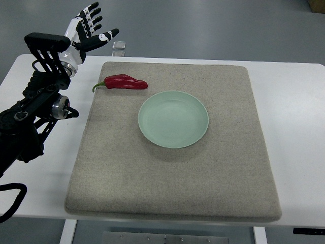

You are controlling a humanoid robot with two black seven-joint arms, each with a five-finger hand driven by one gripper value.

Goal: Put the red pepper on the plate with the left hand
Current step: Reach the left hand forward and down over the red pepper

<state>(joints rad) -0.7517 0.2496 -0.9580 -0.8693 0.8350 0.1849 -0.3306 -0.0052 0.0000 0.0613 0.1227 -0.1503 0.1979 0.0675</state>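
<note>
The red pepper is glossy deep red with a green stem. The plate is a uniform pale mint green, unpatterned. The mat is beige-grey with a fine speckled texture. The table is plain white. The left hand is white with black fingertips and black joint segments; its arm is black with a silver-grey disc. A small object beyond the mat appears silver-grey.
</note>
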